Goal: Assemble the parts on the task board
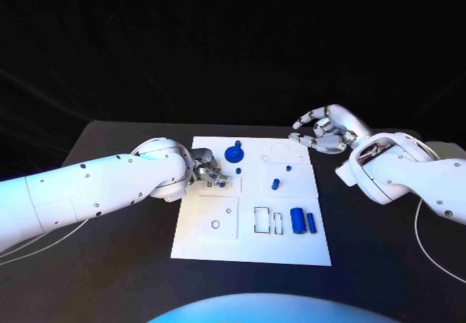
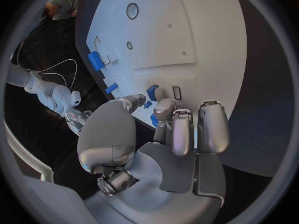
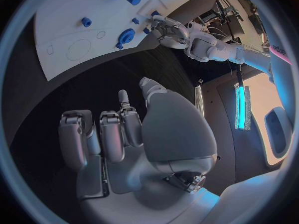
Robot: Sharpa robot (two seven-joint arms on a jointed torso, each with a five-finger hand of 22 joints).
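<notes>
Two cylinders: a pair of short blue plastic cylinders (image 1: 303, 221) lies side by side on the near right part of the flat white rectangular task board (image 1: 248, 242), just right of two small outlined rectangular slots (image 1: 267, 221).
Near left of the board: a raised square white panel (image 1: 217, 217) with small holes in it.
Tabletop: the black tabletop (image 1: 116, 269) carries the board in its middle.
Mid board: a small blue peg (image 1: 276, 182) stands near the centre – well apart from both hands.
Left robot hand (image 1: 206, 171): it rests over the board's left edge, fingers curled close round a small blue part (image 2: 153, 91). In the left wrist view the fingertips touch blue pieces at the board's surface, and it looks like a pinch on one of them, though I judge this rather than see it plainly.
Far left of the board: a round blue gear-like disc (image 1: 234, 154) stands just beyond the left robot hand.
Right robot hand (image 1: 324, 130): raised past the far right corner of the board, fingers loosely curled and apart, holding nothing.
Step in hand: by my reading, the left robot hand is seating or picking a small part at the left edge – the cylinders and peg look not yet placed.
Next move calls for: a steady fine pinch and exact alignment of the small part with its socket before pressing down; a slight tilt could jam it or let it slip away.
</notes>
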